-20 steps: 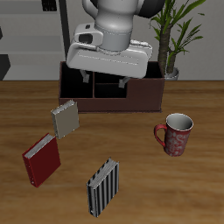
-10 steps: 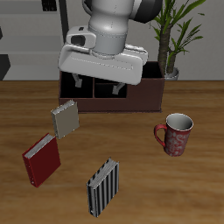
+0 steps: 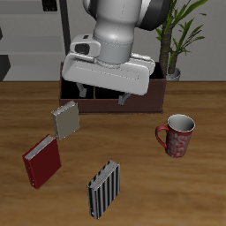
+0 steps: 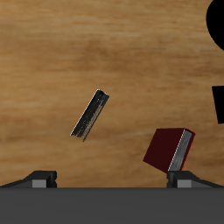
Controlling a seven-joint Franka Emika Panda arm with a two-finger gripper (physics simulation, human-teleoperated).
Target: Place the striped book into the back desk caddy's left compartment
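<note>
Gripper spread wide, holding nothing, above the back desk caddy. Striped book lies near the table's front edge, beside the red book.

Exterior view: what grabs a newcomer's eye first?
The big white robot arm with its open gripper hangs over the wide dark brown wooden desk caddy at the table's back. Nearer the front edge lies the black-and-grey striped book, with a plain red book beside it, and a red patterned mug off to the side.

No readable text or labels anywhere.
</note>
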